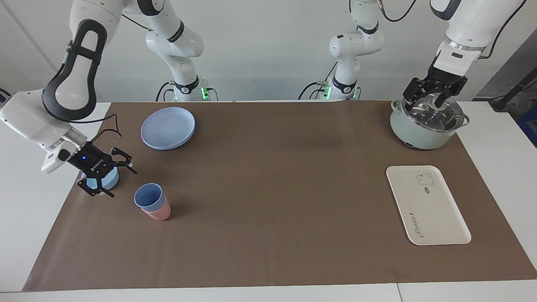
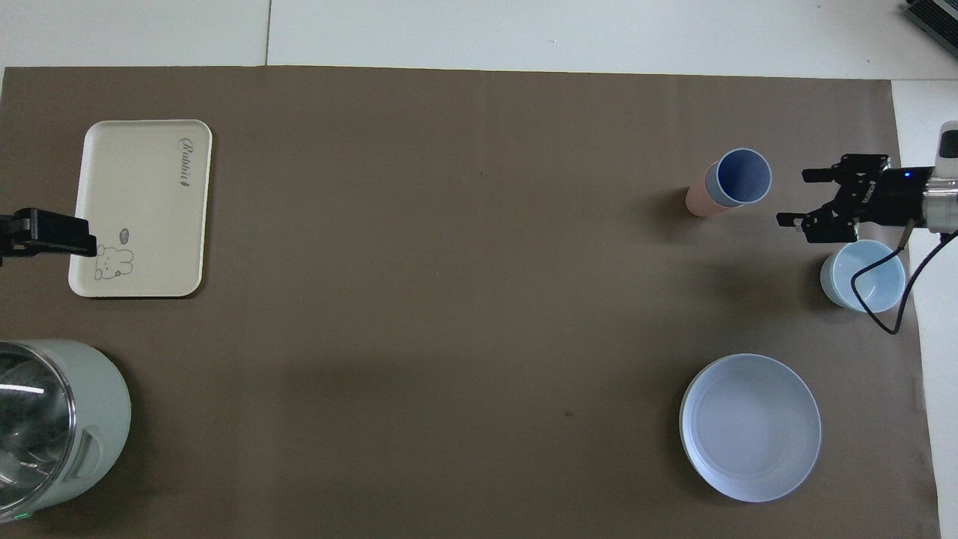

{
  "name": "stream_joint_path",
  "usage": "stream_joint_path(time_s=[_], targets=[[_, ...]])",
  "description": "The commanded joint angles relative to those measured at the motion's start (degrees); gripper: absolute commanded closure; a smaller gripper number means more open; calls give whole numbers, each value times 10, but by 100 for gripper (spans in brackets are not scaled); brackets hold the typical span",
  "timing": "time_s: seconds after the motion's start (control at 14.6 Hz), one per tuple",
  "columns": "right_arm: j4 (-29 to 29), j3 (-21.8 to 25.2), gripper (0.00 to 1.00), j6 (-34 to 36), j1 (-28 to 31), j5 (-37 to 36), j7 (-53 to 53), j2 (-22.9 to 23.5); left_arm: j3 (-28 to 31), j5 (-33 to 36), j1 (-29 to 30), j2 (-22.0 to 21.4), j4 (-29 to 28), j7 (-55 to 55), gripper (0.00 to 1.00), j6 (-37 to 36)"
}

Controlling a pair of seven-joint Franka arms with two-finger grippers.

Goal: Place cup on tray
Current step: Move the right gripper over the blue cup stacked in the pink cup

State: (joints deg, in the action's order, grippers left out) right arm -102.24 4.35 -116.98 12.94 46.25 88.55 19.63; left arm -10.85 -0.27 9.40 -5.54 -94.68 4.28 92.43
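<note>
The periwinkle-blue cup stands nested inside a pink cup on the brown mat, toward the right arm's end of the table. My right gripper is open and low, between this stack and a light-blue bowl. Its fingers point at the cups without touching them. The cream-white tray, printed with a bear and script, lies bare toward the left arm's end. My left gripper waits open above the tray.
A pale green pot with a glass lid stands nearer to the robots than the tray. The light-blue bowl sits partly under the right gripper. A round blue plate lies nearer to the robots than the cups.
</note>
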Motion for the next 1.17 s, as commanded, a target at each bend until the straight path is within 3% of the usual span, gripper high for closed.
stream_joint_path(time_s=[0.0,0.62,1.1], targets=[[-3,-7,0,1,8,60,72,31,0,-5,4,-5,-4,-1,0,-5],[-8,-8,0,-2,3,176,188,74,0,-5,4,-5,-4,-1,0,-5],[-11,-9,0,-9,-9,193,234,79,0,-5,4,-5,-4,-1,0,-5]])
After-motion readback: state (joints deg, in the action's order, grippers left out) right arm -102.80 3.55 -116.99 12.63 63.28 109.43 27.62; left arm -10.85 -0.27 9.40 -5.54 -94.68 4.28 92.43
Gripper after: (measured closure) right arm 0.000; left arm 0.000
